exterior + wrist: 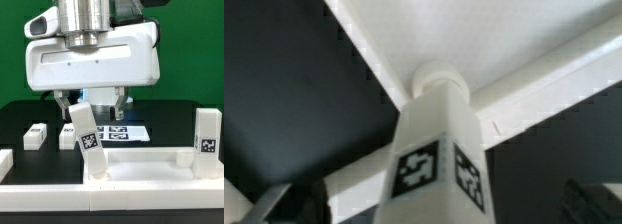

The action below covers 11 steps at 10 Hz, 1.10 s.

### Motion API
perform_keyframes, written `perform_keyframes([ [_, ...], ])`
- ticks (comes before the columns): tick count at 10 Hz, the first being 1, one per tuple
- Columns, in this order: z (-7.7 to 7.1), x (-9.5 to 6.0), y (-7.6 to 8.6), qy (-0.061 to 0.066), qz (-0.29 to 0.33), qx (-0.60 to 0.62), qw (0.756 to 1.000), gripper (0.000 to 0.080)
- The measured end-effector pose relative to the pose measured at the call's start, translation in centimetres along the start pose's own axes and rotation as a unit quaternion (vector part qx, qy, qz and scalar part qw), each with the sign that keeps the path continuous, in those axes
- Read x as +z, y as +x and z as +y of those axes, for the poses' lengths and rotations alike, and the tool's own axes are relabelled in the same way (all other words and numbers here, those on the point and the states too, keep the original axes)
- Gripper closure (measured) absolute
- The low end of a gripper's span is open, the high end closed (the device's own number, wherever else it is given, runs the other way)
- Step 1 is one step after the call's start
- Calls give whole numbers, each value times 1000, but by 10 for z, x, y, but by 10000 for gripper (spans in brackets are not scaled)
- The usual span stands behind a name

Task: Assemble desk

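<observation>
The white desk slab [150, 160] lies flat near the front of the black table. A white tagged leg post [86, 135] stands tilted with its foot at the slab's corner on the exterior view's left. My gripper [95, 110] hangs over it, open, one finger [68, 106] close beside the post's top and the other well apart. In the wrist view the post [441, 150] runs down to the slab's [509, 40] raised rim, with gaps between it and the fingers [269, 205] of my gripper [429, 210]. A second leg [207, 135] stands upright at the right, and a third [35, 136] lies at the left.
The marker board [128, 132] lies flat behind the slab under the gripper. Low white border rails run along the front [110, 200] and at the exterior view's left [5, 160]. A green wall stands behind the table.
</observation>
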State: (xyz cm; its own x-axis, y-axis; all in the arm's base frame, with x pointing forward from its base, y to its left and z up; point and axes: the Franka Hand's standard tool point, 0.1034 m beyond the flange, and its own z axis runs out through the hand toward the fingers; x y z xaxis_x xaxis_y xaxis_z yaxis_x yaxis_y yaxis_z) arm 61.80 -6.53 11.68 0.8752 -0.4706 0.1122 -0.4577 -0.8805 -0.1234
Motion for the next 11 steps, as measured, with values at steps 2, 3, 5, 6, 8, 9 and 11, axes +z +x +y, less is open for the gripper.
perform_keyframes([
  [2,13,-4,6,6,-29,-12,999,151],
  [3,6,-6,9,7,-40,-15,999,151],
  [5,-13,-5,10,10,-43,-22,999,151],
  [6,-20,-3,8,9,-43,-20,999,151],
  [8,-27,1,11,8,-40,-24,999,151],
  [9,-25,2,12,7,-40,-24,999,151],
  [11,-21,3,18,6,-12,-27,1000,151],
])
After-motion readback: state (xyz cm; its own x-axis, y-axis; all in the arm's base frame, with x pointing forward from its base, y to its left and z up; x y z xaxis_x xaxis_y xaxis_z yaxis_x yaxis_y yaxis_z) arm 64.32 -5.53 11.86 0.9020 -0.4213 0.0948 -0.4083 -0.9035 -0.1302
